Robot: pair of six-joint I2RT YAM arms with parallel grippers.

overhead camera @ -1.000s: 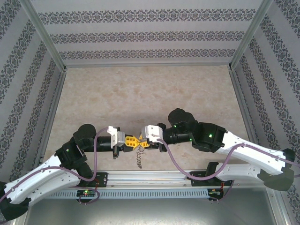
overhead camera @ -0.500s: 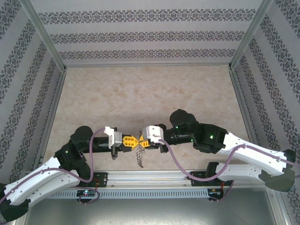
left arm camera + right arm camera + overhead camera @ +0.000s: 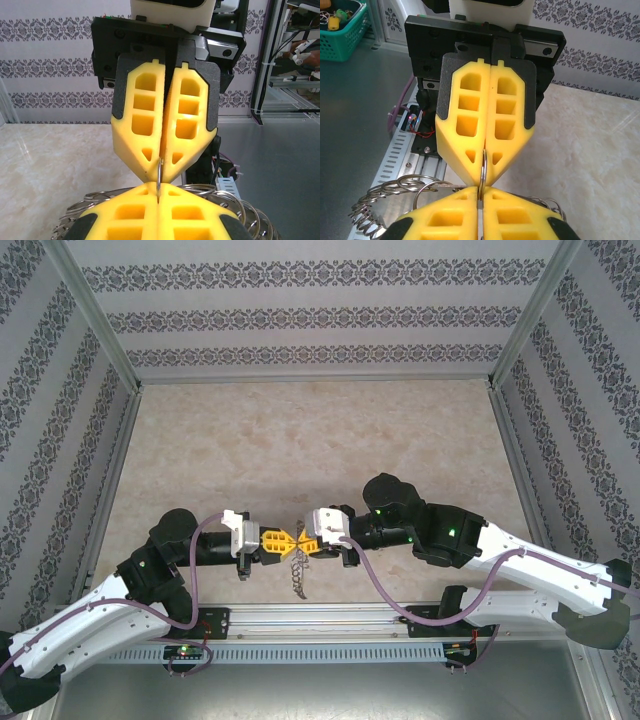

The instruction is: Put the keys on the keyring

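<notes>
The keyring (image 3: 291,542) hangs above the table's near edge, pinched between both grippers, which meet tip to tip. Edge-on it shows as a thin metal ring (image 3: 158,172) (image 3: 483,167). My left gripper (image 3: 279,543) (image 3: 158,194) is shut on one side of it. My right gripper (image 3: 303,540) (image 3: 481,194) is shut on the opposite side. A fringe of small wire loops (image 3: 297,578) dangles below the ring and spreads beside the fingers (image 3: 242,202) (image 3: 385,192). The keys are out of view.
The marble tabletop (image 3: 300,440) stretches away behind the grippers, enclosed by patterned walls and metal frame posts. An aluminium rail (image 3: 320,625) runs along the near edge. A teal basket (image 3: 340,25) with small items sits on the grey surface off the table.
The right gripper's jaws have closed onto the ring. The left arm has hardly moved, and the ring now sits pinched between both tips.
</notes>
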